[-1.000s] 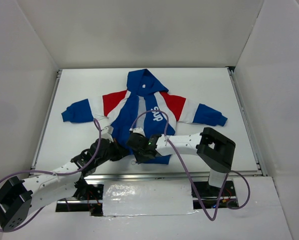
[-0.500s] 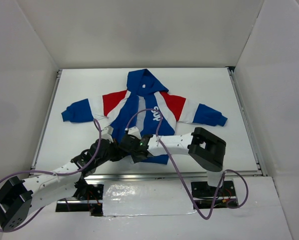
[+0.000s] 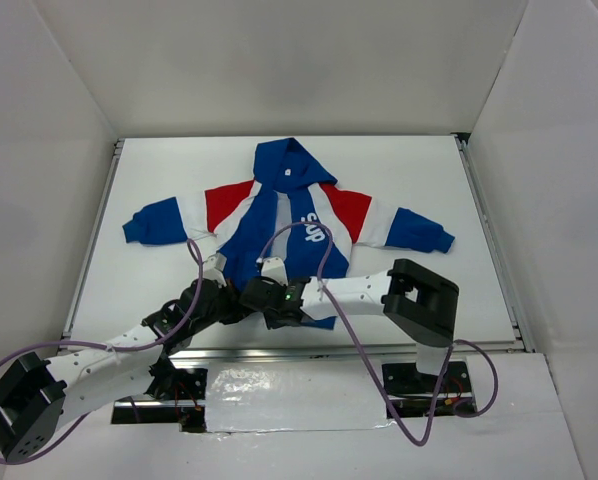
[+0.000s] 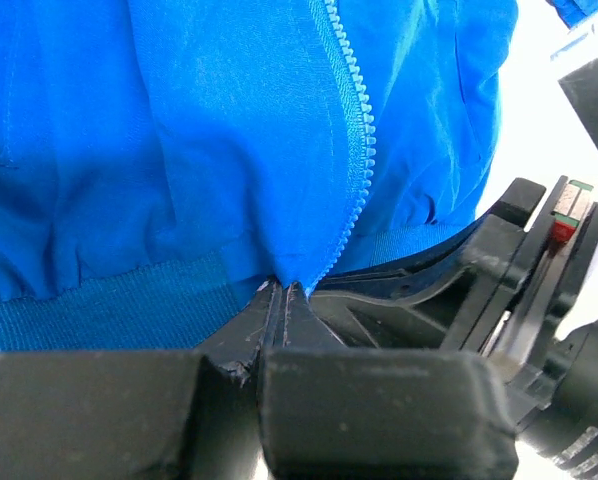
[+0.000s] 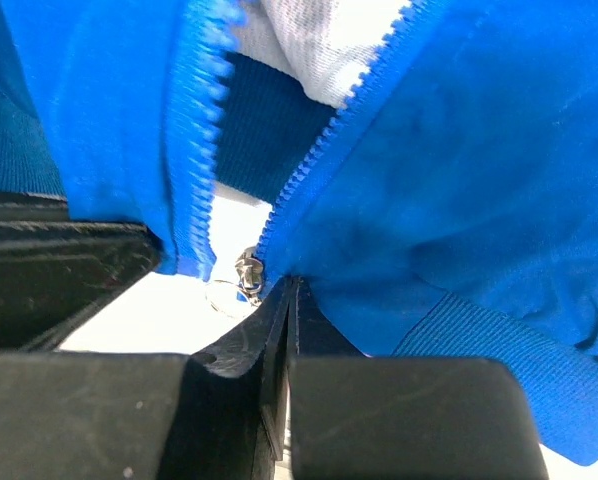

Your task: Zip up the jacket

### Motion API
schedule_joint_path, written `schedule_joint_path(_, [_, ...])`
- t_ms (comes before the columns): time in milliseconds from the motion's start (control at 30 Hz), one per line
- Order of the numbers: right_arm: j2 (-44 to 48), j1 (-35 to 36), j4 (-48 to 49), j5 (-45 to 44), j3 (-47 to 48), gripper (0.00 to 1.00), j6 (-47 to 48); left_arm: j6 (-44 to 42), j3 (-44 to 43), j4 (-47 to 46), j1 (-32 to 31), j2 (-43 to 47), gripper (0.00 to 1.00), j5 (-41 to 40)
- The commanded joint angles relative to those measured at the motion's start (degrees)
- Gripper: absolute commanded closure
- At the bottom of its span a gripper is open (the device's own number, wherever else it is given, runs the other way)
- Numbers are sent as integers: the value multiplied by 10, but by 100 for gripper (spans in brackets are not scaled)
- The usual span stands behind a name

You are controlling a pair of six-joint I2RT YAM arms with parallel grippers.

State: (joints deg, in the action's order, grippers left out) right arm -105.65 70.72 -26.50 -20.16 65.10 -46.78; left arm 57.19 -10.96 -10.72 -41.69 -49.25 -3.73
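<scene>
Flat on the table [image 3: 159,170], the jacket [image 3: 279,215], hood toward 12 o'clock, hem toward 6. At the hem, left gripper [image 4: 282,293] clamped shut on the zipper's bottom end; right gripper [image 5: 289,285] closed too, tips touching the hem corner, zipper slider [image 5: 247,272] at their 9 o'clock.

Left arm [image 3: 109,355]: stretched low and forward from its base, angled toward the right jaws.
Left jaws: pressed tight together, pinching the hem of the jacket [image 4: 179,150] at their tips.
Right arm [image 3: 359,292]: elbow folded, forearm reaching across toward the left jaws.
Right jaws: closed flat together, with the jacket's edge nipped at their tips.
Spacing: the two sets of jaws sit just beside each other.
</scene>
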Motion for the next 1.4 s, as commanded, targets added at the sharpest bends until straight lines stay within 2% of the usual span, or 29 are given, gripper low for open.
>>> schedule_joint_path(0, [1, -4, -17, 49, -57, 100, -23, 1, 2, -18, 4, 0, 100, -4])
schedule_joint_path(67, [38, -6, -6, 38, -67, 100, -46, 1, 1, -16, 4, 2, 100, -2])
schedule_joint_path(300, [185, -19, 126, 26, -167, 100, -121, 0, 10, -30, 5, 11, 100, 4])
schedule_joint_path(500, [242, -37, 230, 32, -257, 100, -165, 1, 28, -85, 5, 4, 100, 32])
schedule_joint_path(633, [189, -41, 196, 84, -200, 100, -87, 2, 21, -75, 5, -5, 100, 28])
schedule_joint_path(700, [151, -37, 161, 86, -160, 87, -51, 2, 18, -71, 5, -7, 100, 23])
schedule_joint_path(833, [133, -32, 97, 46, -121, 84, -40, 13, 16, -41, 6, -4, 100, 7])
schedule_joint_path(933, [113, -32, 57, 36, -99, 90, -53, 17, 12, -19, 6, -1, 100, -7])
schedule_joint_path(967, [99, -33, 48, 55, -100, 100, -81, 18, 10, -12, 6, 3, 100, -12])
schedule_joint_path(1200, [133, -34, 68, 74, -194, 100, -195, 20, 8, 3, 6, 10, 100, -21])
schedule_joint_path(1367, [133, -73, 51, 68, -236, 100, -246, 21, 9, -5, 6, 0, 100, -21])
